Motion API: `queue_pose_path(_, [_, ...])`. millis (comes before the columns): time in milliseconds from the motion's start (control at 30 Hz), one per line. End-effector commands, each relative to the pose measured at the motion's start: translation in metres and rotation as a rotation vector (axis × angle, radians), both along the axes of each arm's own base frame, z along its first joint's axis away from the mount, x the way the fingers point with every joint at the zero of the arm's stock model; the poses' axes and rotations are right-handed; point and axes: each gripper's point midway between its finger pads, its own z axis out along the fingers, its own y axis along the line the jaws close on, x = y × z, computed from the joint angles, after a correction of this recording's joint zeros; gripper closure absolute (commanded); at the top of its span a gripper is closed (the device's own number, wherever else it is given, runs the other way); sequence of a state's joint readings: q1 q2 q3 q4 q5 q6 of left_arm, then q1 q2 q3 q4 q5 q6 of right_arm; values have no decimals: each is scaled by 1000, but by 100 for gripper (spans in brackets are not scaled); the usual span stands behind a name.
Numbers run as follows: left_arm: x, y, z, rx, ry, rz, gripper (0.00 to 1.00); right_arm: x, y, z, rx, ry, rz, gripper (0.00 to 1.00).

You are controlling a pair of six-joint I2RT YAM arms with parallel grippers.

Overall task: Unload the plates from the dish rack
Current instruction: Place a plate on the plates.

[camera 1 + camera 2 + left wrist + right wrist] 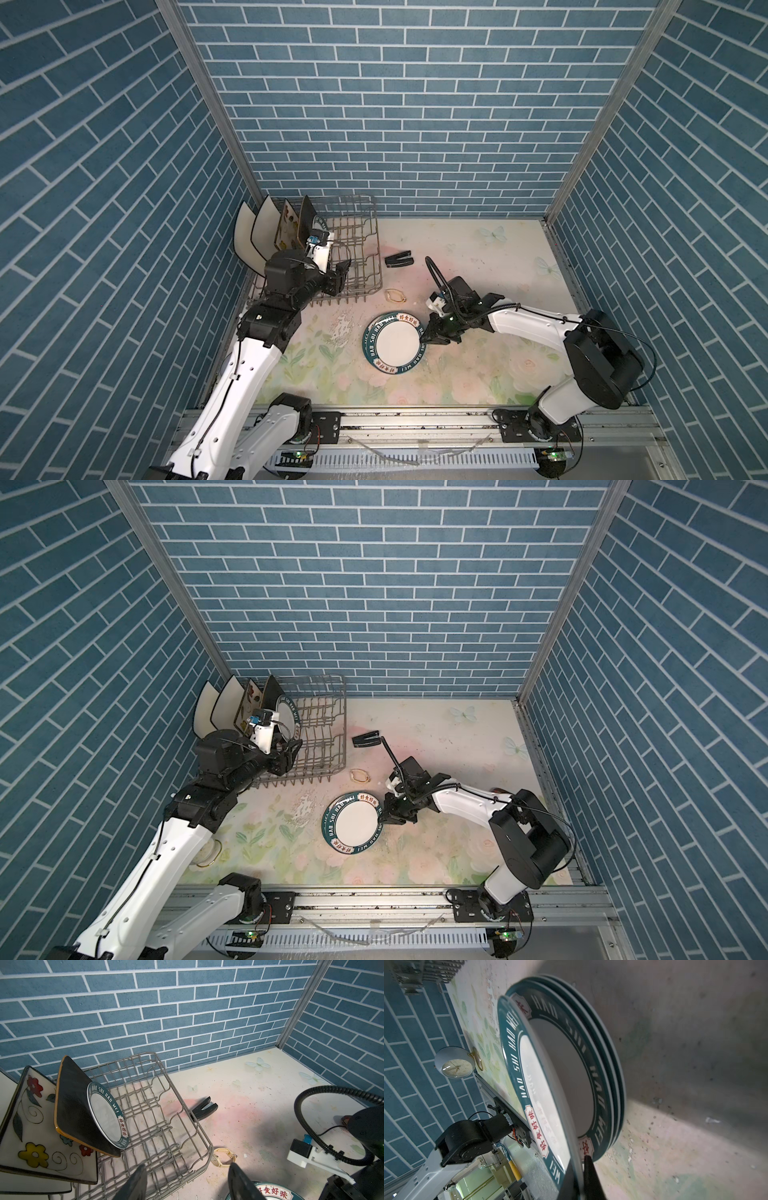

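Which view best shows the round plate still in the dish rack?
Left wrist view: the round white teal-rimmed plate shows whole, leaning on the black square plate in the grey wire dish rack. Both top views show it partly behind the left arm; right wrist misses it.

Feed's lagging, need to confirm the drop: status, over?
Status: left gripper open over near rim of dish rack; right gripper shut on round plate, tilted over the stack. Five plates in rack. Off to the side: watch, stapler.

The dish rack point(359, 245) sits back left on the table point(498, 270), square plates point(266, 226) standing in its left end. Before it, to the right, lies the plate stack point(609, 1059); my right gripper point(424, 338) pinches the top plate point(529, 1076) by its right edge.
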State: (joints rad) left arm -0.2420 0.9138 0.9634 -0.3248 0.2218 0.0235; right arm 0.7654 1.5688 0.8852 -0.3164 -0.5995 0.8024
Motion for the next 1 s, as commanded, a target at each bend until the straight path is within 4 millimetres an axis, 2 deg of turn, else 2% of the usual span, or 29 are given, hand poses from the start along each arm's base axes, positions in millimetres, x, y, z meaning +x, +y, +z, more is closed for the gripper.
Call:
queue_pose_path(0, [-3,0,-5,5,7,-4,37,2,2,6,-8,-26,34,95])
queue_pose_path(400, [-3,1,-6,8,10,-2,37,7,10,3,-6,-15,64,95])
queue_pose_path(800, [-2,3,-7,14,11,11,37,3,4,-3,-50,2,84,81])
queue_pose_path(967, [-2,3,-7,13,12,10,36,2,1,-4,-80,6,101,80])
